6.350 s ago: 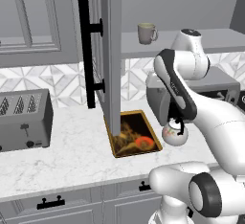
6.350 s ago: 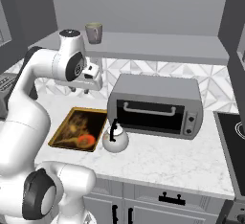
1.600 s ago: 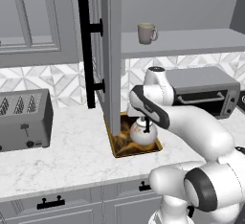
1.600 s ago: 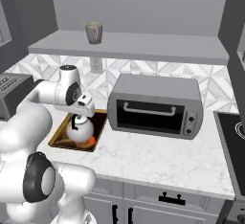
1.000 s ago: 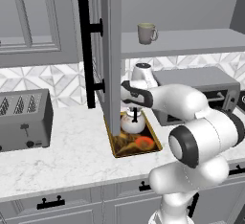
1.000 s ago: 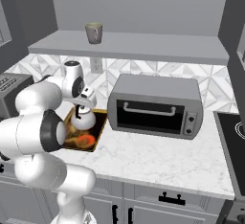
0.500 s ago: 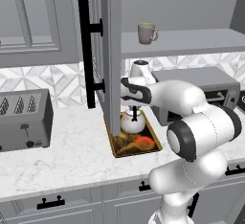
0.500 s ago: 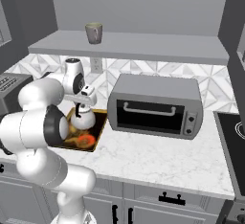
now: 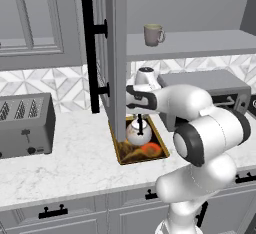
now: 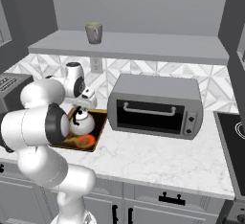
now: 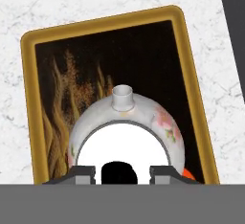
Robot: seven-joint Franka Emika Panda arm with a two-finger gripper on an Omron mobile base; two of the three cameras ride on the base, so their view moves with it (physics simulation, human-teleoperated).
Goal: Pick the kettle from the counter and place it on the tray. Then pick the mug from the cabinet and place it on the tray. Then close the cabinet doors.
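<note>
White and round, the kettle (image 11: 125, 137) sits on the gold-rimmed tray (image 11: 27, 98) on the counter (image 9: 75, 163), where your gripper (image 11: 121, 173) hangs above its handle, fingertips (image 11: 82, 172) spread just off it, apparently releasing.

White kettle on a gold-rimmed dark tray

The round white kettle (image 11: 125, 132) bears faint pink flowers and a black handle; the rectangular tray (image 11: 189, 70) has a golden-brown rim around dark, orange-streaked art; the white marble tabletop (image 9: 75, 163) shows grey veins; the small mug (image 9: 153, 34) is cream-beige.
</note>
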